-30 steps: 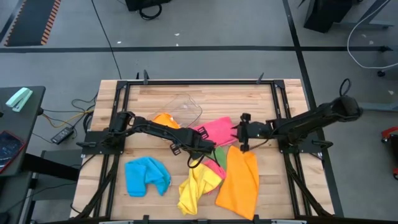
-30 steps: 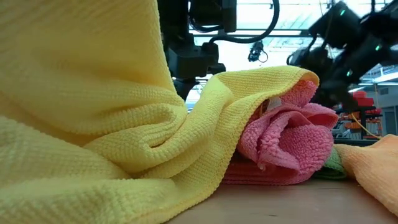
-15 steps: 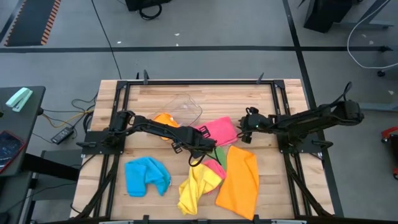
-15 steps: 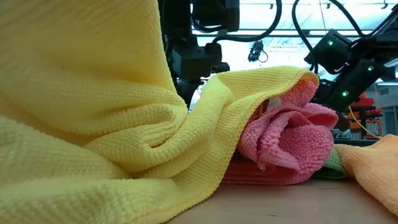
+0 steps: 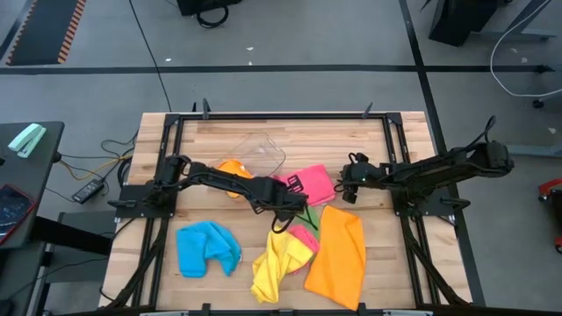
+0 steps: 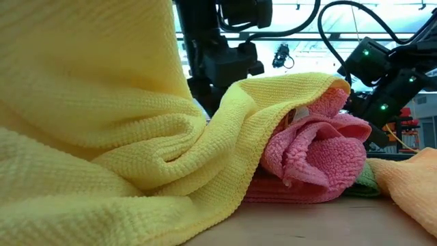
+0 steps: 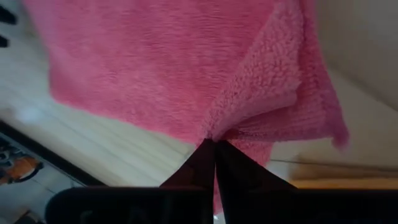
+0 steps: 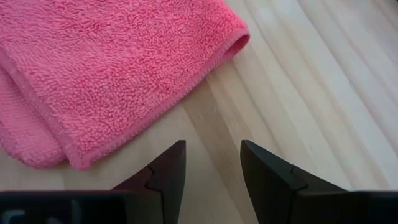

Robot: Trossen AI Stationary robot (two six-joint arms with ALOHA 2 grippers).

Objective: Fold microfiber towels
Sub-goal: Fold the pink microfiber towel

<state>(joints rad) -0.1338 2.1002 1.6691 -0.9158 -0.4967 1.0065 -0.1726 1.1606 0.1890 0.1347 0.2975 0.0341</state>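
Your left end effector (image 5: 296, 204) is sitting near the middle of the table (image 5: 351, 140), its fingers (image 7: 208, 165) pressed together and pinching an edge of the pink towel (image 5: 309, 183); the left wrist view is showing the cloth bunching right at the fingertips. Your right end effector (image 5: 348, 182) is hovering just at 3 o'clock of that same pink towel, fingers (image 8: 165, 168) spread and gripping nothing, with bare wood showing between them. The orange towel (image 5: 337, 254) is lying flat at 5 o'clock from the pink one. The yellow towel (image 5: 277, 266) is lying crumpled at 6 o'clock, draping over a second pink towel (image 6: 311, 160) in the low view. The blue towel (image 5: 206, 247) is lying at 8 o'clock. A clear plastic tub (image 5: 261, 151) is resting at 11 o'clock, with a second orange towel (image 5: 230, 167) just beside it
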